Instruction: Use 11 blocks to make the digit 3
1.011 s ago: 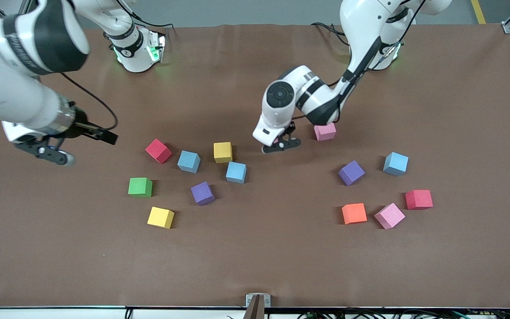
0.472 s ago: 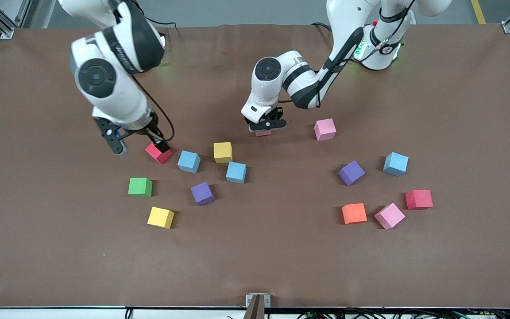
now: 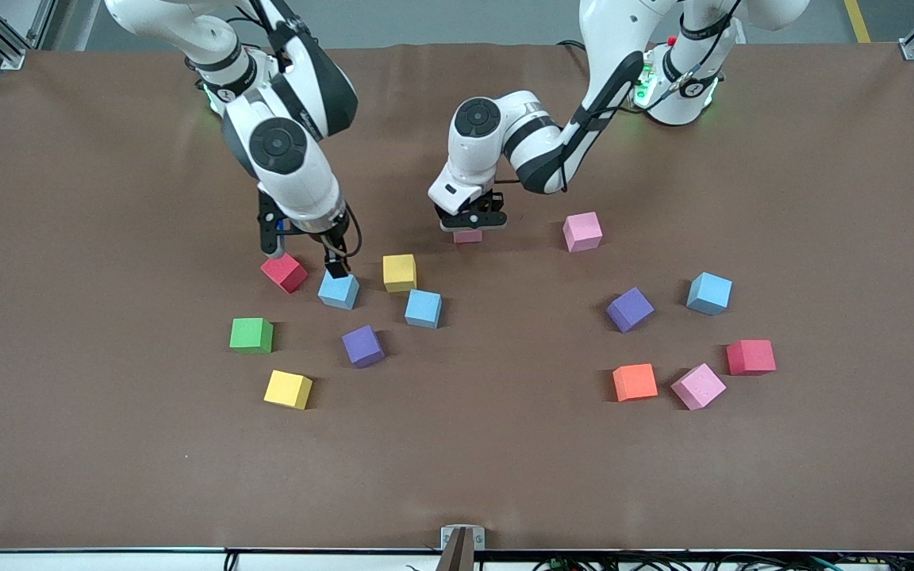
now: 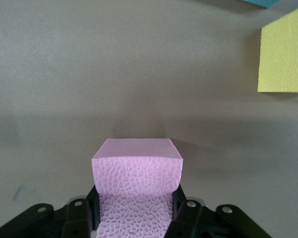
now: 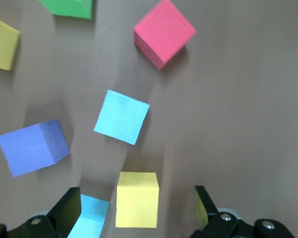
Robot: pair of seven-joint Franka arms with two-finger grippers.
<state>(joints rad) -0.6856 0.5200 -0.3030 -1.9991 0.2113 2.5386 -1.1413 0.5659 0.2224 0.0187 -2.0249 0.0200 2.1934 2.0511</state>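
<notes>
My left gripper (image 3: pixel 469 224) is shut on a pink cube (image 3: pixel 468 235), low at the table beside a yellow cube (image 3: pixel 399 272). In the left wrist view the pink cube (image 4: pixel 137 171) sits between the jaws of the left gripper (image 4: pixel 137 201). My right gripper (image 3: pixel 304 258) is open and empty over a red cube (image 3: pixel 283 272) and a light blue cube (image 3: pixel 339 289). In the right wrist view the right gripper (image 5: pixel 137 206) frames the yellow cube (image 5: pixel 137 199), below it. Another pink cube (image 3: pixel 581 231) lies toward the left arm's end. No digit figure stands.
Near the yellow cube lie a light blue cube (image 3: pixel 423 308), a purple one (image 3: pixel 362 346), a green one (image 3: pixel 251 334) and a yellow one (image 3: pixel 288 388). Toward the left arm's end lie purple (image 3: pixel 630 308), light blue (image 3: pixel 709 293), red (image 3: pixel 750 357), orange (image 3: pixel 635 381) and pink (image 3: pixel 697 386) cubes.
My right arm has swung in from its end of the table to over the red and light blue cubes. My left gripper has carried the pink cube farther from the front camera and has nearly stopped.
</notes>
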